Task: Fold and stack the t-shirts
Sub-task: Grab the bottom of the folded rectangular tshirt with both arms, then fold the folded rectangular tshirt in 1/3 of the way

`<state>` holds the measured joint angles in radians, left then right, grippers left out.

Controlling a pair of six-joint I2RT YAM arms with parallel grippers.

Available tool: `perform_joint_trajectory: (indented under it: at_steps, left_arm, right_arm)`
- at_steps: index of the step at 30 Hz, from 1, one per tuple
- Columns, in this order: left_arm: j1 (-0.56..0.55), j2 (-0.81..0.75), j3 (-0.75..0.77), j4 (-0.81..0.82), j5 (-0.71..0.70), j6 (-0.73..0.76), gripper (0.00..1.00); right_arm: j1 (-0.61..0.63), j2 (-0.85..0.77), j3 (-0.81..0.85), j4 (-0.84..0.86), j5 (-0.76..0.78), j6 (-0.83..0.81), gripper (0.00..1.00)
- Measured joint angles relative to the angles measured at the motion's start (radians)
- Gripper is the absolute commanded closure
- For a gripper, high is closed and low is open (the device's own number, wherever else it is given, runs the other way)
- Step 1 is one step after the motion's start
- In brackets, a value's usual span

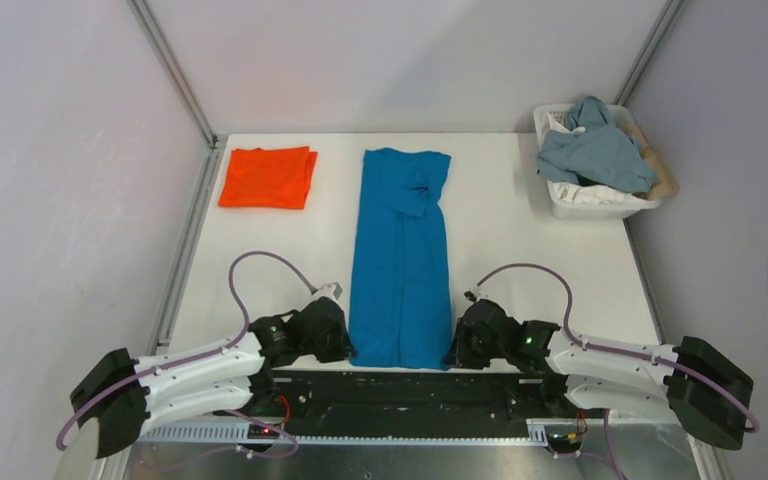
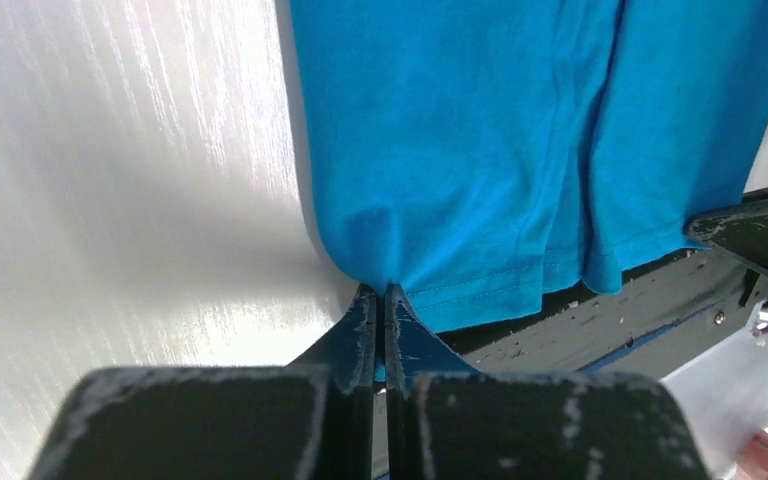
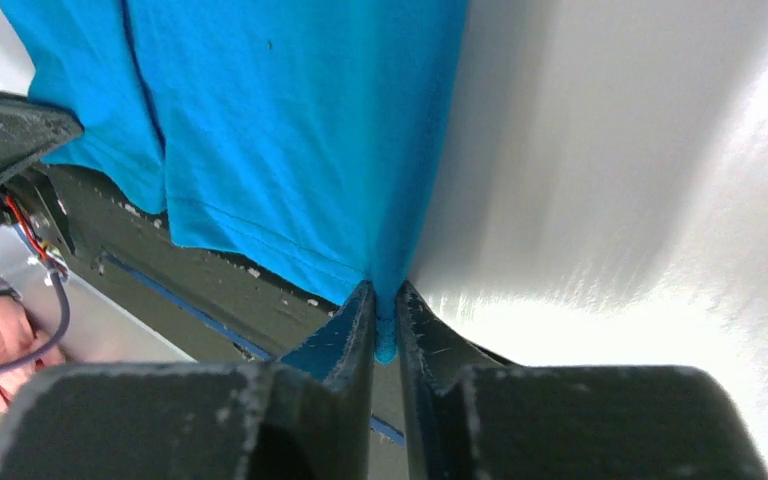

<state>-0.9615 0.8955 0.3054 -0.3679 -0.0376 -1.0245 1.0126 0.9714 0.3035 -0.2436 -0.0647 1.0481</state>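
The blue t-shirt (image 1: 401,258) lies as a long narrow strip down the middle of the table, sleeves folded in, its hem at the near edge. My left gripper (image 1: 344,343) is shut on the hem's near left corner; the wrist view shows blue cloth (image 2: 480,150) pinched between the jaws of that gripper (image 2: 381,297). My right gripper (image 1: 456,347) is closing on the near right corner, with cloth (image 3: 290,130) between the jaws of the gripper (image 3: 386,295). The orange t-shirt (image 1: 268,177) lies folded in a square at the far left.
A white basket (image 1: 600,198) with grey-blue and tan clothes stands at the far right corner. Metal frame posts rise at both back corners. A dark metal rail (image 1: 400,385) runs along the table's near edge under the hem.
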Motion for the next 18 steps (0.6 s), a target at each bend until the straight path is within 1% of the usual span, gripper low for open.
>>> perform_joint_trajectory:
  at_steps: [6,10,14,18]
  left_arm:
    - [-0.029,-0.057,-0.025,-0.003,0.046,-0.018,1.0]
    - [-0.043,-0.112,-0.027,-0.008,0.053,-0.022,1.0]
    - [-0.037,-0.103,0.011,-0.019,0.049,-0.001,1.0]
    - [0.014,-0.019,0.125,-0.022,0.042,0.059,1.0]
  right_arm:
    - [0.092,-0.024,-0.001,-0.012,0.016,0.018,0.9]
    - [0.118,-0.068,0.003,-0.039,0.027,0.011,0.91]
    - [0.108,-0.088,0.046,-0.082,0.053,-0.023,0.91]
    - [0.031,-0.087,0.105,-0.095,0.058,-0.079,0.92]
